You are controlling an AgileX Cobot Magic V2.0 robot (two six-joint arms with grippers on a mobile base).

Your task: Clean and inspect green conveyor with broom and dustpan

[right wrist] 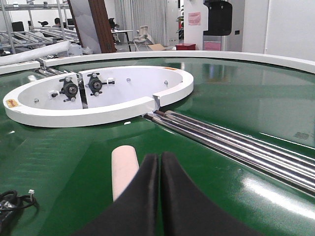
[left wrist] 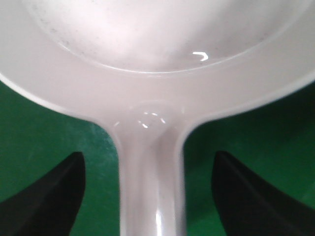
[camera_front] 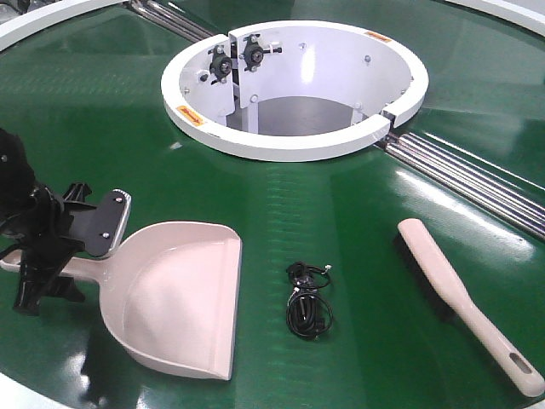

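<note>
The left tool (left wrist: 152, 196), released, is straddling the handle of the pale pink-beige plastic dustpan (left wrist: 162, 54); the right tool (right wrist: 160, 164), clenched empty, is hovering near the black-bristled pink-beige broom (right wrist: 124, 169).

Glossy dark-green conveyor (camera_front: 341, 204) with a white ring (camera_front: 289, 149); in front of the ring, a pale pink dustpan (camera_front: 183, 294) lies flat at left, mouth facing right, and a slim black-bristled broom (camera_front: 460, 298) lies at right, handle pointing toward the camera.

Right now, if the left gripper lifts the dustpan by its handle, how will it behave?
Likely stiff and light: the dustpan looks like thin moulded plastic. Its wide pan lies well ahead of the left gripper, so it may tilt nose-down. The glossy handle might slip.
</note>
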